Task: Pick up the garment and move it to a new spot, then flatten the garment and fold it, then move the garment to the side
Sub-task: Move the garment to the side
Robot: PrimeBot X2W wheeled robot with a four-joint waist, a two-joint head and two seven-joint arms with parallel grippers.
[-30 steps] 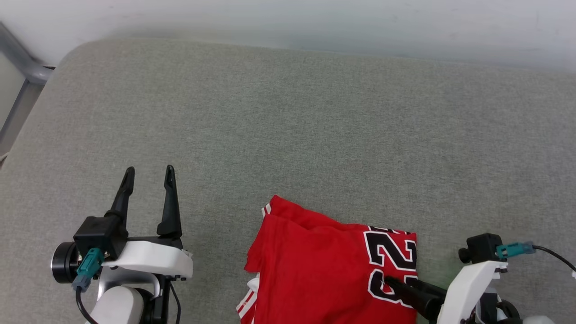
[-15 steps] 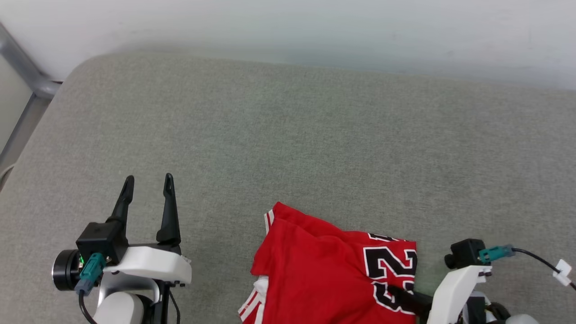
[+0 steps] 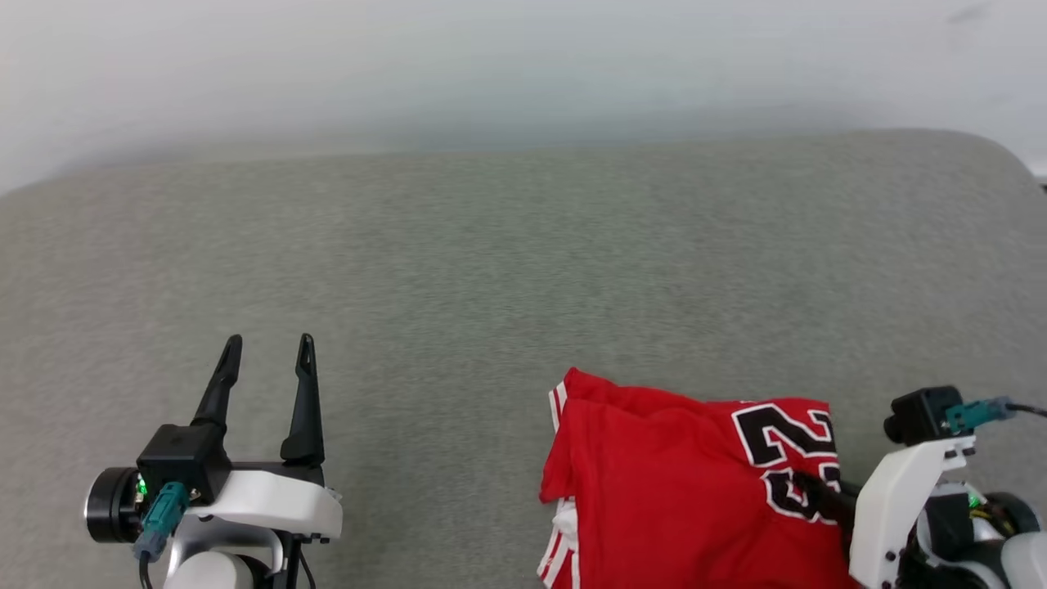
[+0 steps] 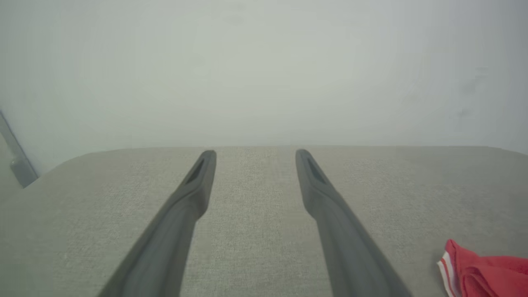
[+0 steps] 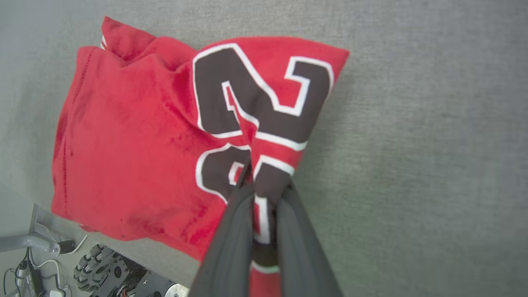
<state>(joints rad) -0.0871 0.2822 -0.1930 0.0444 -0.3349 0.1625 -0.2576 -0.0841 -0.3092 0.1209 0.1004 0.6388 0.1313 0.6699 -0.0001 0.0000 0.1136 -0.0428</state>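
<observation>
The garment [image 3: 671,483] is a folded red jersey with a dark, white-edged number, lying at the near right of the grey cushioned surface [image 3: 491,245]. My right gripper [image 3: 811,488] is shut on a bunched fold of it at the number. In the right wrist view the two dark fingers [image 5: 241,214] pinch the garment [image 5: 136,136] there, and the right gripper [image 5: 266,187] points up the frame. My left gripper [image 3: 269,343] stands open over bare cushion to the garment's left. Nothing lies between the open left gripper [image 4: 255,154] fingers, and a striped corner of the garment [image 4: 482,268] shows at lower right.
A pale wall [image 3: 523,65] runs behind the cushion's far edge. The cushion's rounded far right corner [image 3: 994,155] is in view. Past the near edge, the right wrist view shows the robot's wheeled base [image 5: 97,268] and a grey metal frame [image 5: 29,241].
My right gripper has closed on the garment at the number, gathering the cloth into a ridge. The head camera has turned right, shifting the whole picture. The left gripper stays open.
</observation>
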